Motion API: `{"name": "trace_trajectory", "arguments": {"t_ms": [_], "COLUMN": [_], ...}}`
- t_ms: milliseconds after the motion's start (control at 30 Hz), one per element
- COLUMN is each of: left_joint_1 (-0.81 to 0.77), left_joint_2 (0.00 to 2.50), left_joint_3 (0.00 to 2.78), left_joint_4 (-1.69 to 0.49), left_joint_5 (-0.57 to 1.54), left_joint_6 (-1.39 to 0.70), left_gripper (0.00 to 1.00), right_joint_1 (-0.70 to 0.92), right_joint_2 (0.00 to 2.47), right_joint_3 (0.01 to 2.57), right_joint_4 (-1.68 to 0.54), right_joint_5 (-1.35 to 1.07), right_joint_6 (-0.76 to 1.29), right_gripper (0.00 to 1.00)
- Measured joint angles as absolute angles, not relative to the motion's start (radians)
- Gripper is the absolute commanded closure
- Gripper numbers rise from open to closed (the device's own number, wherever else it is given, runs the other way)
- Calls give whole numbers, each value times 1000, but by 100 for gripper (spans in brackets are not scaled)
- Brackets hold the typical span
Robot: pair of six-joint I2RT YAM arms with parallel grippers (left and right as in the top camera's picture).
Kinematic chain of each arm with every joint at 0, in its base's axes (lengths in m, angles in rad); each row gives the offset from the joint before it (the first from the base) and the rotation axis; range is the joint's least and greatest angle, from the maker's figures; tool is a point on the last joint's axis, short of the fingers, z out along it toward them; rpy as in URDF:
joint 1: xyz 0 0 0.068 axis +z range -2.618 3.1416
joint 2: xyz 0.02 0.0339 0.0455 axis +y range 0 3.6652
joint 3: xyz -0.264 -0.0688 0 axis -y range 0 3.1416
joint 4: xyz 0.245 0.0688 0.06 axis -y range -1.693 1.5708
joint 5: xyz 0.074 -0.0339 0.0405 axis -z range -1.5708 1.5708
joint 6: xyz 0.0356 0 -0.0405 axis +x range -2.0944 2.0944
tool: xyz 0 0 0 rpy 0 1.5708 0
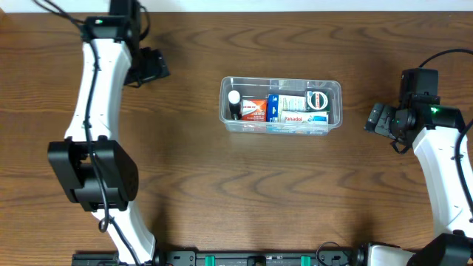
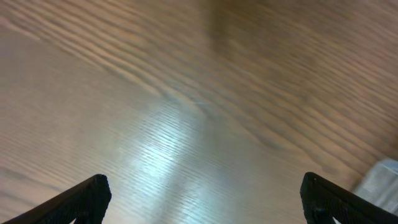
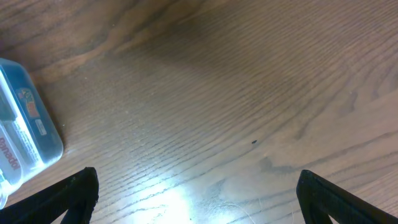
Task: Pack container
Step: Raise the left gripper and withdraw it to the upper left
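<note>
The container (image 1: 251, 79), filled, sits well apart between the left gripper (image 1: 151, 66) and right gripper (image 1: 377, 118), both jaws spread and empty; probably light, slick and flexible, so grip its rim.

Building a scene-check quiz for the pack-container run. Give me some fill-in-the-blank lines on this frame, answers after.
1. The red carton lies ____ the clear plastic container.
2. The left gripper and right gripper both stand ____, with nothing between their fingers.
3. Seen from overhead, the container sits ____ the two grippers.

Missing words: inside; open; between
</note>
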State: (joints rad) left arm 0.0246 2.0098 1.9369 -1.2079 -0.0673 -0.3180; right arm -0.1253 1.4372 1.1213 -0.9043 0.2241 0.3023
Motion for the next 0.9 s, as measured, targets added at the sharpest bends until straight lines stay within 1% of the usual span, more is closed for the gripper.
{"name": "trace_trajectory", "arguments": {"t_ms": [167, 900], "left_joint_1": [46, 45], "left_joint_2": [2010, 2010], "left_joint_3": [1937, 1937], "left_joint_4": [-1208, -1208], "left_joint_5": [-67, -67], "left_joint_6": [-318, -318], "left_gripper": [2, 2], "right_joint_1": [-125, -117], "right_joint_2": [1437, 1411], "right_joint_3": [1121, 1102], "right_joint_4": [-904, -904], "right_joint_5": [224, 224], "right_joint_6": [302, 302], "right_gripper": [1, 1]}}
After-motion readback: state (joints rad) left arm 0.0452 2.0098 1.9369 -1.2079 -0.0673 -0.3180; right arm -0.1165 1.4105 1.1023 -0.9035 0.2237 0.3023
